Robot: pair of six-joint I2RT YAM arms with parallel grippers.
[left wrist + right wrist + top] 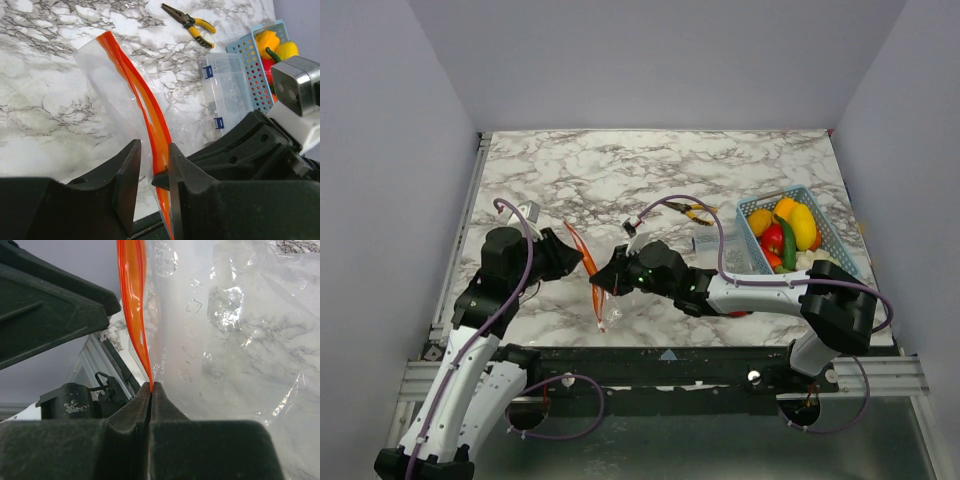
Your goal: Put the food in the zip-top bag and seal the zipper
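The right hand (150,386) is clamped tight on the bag's (200,315) orange zipper (132,300). The left hand (154,152) straddles that strip, fingers slightly apart. The food (788,232) lies in a basket (775,197).

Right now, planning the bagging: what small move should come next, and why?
Probably close the left tool on the zipper: the strip lies between its fingers with a gap showing, while the right tool pinches it, and the food sits in the basket.

Robotics laboratory test cell: cabled left arm (480,300) and right arm (760,292) bolted to an aluminium rail frame (660,375), marble-pattern desk (570,170), plain grey enclosure walls (380,150).
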